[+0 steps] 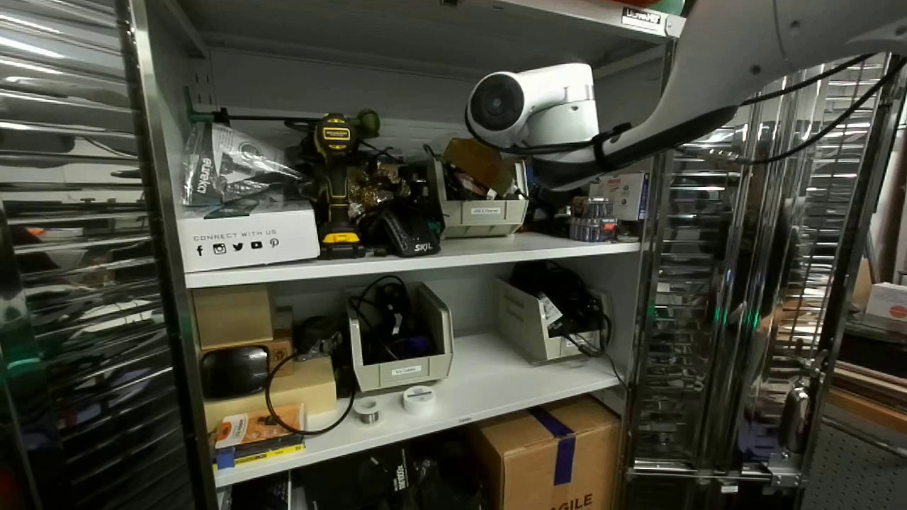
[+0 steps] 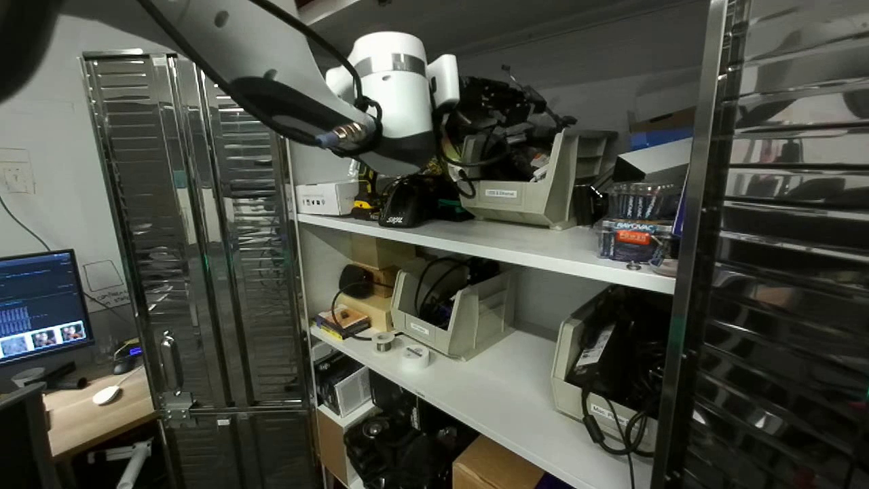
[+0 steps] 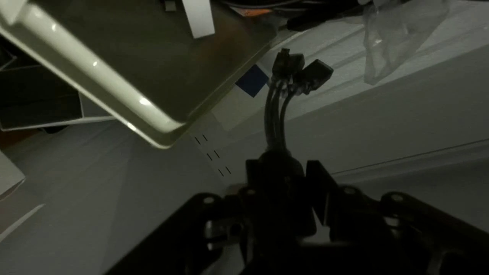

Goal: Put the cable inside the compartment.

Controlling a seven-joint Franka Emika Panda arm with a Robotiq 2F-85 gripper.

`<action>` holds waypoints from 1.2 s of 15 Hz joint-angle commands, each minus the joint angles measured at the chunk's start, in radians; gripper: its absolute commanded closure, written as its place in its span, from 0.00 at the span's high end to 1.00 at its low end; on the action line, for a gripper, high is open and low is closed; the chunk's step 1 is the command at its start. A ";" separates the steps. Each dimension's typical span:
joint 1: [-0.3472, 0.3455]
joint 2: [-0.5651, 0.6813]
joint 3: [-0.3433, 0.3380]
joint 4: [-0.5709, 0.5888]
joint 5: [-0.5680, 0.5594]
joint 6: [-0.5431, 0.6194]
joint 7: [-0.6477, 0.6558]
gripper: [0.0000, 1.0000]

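Observation:
My gripper is shut on the dark body of a cable in the wrist view. Several thin leads run out past the fingertips to small dark connectors. A grey-beige bin, the compartment, stands on the upper shelf and is full of dark items; it also shows in an exterior view. In the wrist view a bin corner lies at upper left, with the connectors to its right, apart from its rim. The arm hides the fingertips in an exterior view; dark shapes above the bin blur them elsewhere.
The upper shelf also holds a yellow-black drill, a white box and battery packs. Two more bins with cables stand on the shelf below. Metal cabinet doors flank the opening.

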State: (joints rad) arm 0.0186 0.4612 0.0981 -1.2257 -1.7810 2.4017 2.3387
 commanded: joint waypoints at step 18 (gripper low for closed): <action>-0.088 0.300 0.289 0.600 1.102 -0.122 -0.703 1.00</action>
State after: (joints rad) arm -0.0613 0.7140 0.3359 -0.7219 -0.7575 2.3286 1.7055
